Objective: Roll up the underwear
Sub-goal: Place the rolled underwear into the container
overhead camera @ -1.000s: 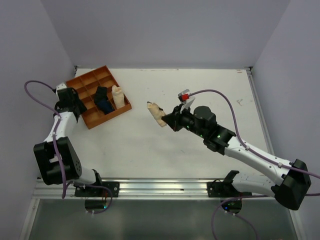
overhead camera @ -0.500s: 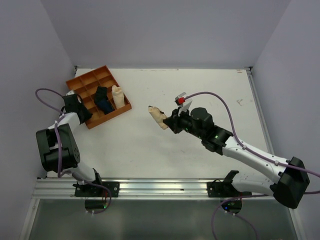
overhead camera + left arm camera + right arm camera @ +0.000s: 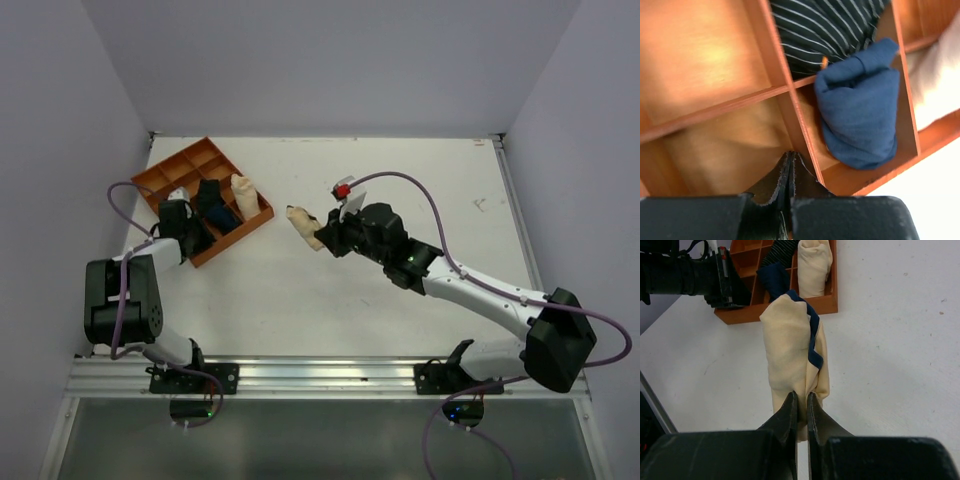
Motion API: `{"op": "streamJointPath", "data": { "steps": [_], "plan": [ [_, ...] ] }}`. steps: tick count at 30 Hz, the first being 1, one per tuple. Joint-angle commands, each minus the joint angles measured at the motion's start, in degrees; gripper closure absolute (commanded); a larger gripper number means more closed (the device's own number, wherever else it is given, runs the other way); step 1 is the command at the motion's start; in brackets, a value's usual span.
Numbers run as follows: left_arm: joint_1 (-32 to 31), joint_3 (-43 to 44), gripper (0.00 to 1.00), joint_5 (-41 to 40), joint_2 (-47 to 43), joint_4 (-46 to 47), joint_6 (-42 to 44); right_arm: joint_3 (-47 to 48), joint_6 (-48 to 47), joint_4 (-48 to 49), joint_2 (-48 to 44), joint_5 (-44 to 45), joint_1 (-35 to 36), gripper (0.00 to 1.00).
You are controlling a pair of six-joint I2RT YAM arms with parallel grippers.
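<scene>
Tray (image 3: 240, 236) slid rightward with my left gripper (image 3: 790, 162) | its jaws pressed together, lower centre | my right gripper (image 3: 801, 402) pinches underwear (image 3: 790, 345) mid-frame.

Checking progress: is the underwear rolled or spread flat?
Rolled: the underwear is a compact bundle, pinched in the right gripper.

Bare table (image 3: 430, 175) lies open from 12 through 3 o'clock. The right arm (image 3: 470, 290) bars 5 o'clock to centre, with the right hand (image 3: 801, 405) clamped on the underwear (image 3: 790, 355) there. At 10 o'clock the tray (image 3: 185, 165) has empty cells. A dark blue roll (image 3: 860, 105), striped cloth (image 3: 825, 30) and cream roll (image 3: 243, 195) fill others. The left hand (image 3: 790, 170), pinched shut, crowds its 7 o'clock edge.
</scene>
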Motion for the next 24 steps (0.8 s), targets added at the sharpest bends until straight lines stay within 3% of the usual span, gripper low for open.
{"op": "streamJointPath", "data": {
  "steps": [1, 9, 13, 16, 20, 24],
  "plan": [
    [-4.1, -2.4, 1.0, -0.2, -2.7, 2.9, -1.8, 3.4, -1.1, 3.7, 0.9, -0.2, 0.2, 1.0],
    [-13.7, -3.3, 1.0, -1.9, -8.5, 5.5, -4.0, 3.9, 0.0, 6.6, 4.9, -1.7, 0.7, 1.0],
    [-15.3, 1.0, 0.98, -5.6, -15.1, 0.5, -4.2, 6.5, -0.1, 7.2, 10.2, -0.6, 2.0, 1.0],
    [-13.9, 6.9, 0.83, -9.7, -20.8, -7.0, -3.5, 9.4, 0.0, 10.1, 14.4, 2.0, 3.6, 1.0],
    [-5.6, 11.2, 0.82, -4.6, -23.2, -11.3, -3.9, 14.7, 0.4, 14.4, 21.4, 3.5, 5.4, 1.0],
    [-3.6, 12.2, 0.81, -2.8, -25.1, -12.2, -3.2, 20.8, -0.8, 16.7, 29.0, 4.8, 7.4, 1.0]
  ]
}}
